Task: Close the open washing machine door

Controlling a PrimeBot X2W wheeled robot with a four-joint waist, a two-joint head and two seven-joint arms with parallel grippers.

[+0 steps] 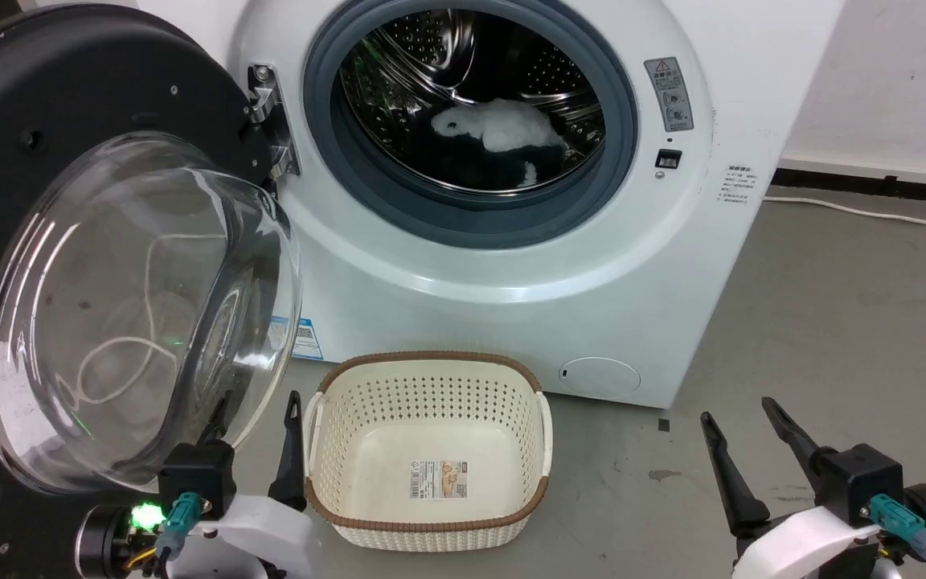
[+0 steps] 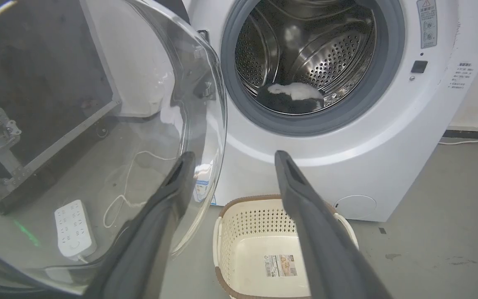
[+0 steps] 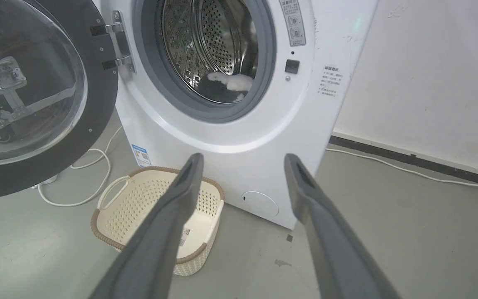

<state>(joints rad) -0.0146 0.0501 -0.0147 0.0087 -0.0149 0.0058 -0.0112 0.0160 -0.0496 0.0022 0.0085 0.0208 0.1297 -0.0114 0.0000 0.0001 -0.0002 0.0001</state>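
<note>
Lowest in the head view, the left gripper (image 1: 258, 438) at lower left and the right gripper (image 1: 740, 414) at lower right both have their long dark fingers spread wide and hold nothing. Between them stands a cream perforated plastic basket with a brown woven rim (image 1: 431, 358). The large round glossy black washing machine door with its bulging clear glass bowl (image 1: 133, 314) fills the left of the frame, swung fully open. The bowl's lower edge hangs just above the left gripper, and whether a finger touches it I cannot tell. The right gripper is well apart from it. The door looks stiff and fairly heavy, swinging only on its metal hinge (image 1: 270, 121). Its glass is probably slick and breakable, so a flat push on the black rim far from the hinge seems better than a pinch. Behind stands the white washing machine (image 1: 511, 305), with pale and dark laundry in its steel drum (image 1: 495, 133).
</note>
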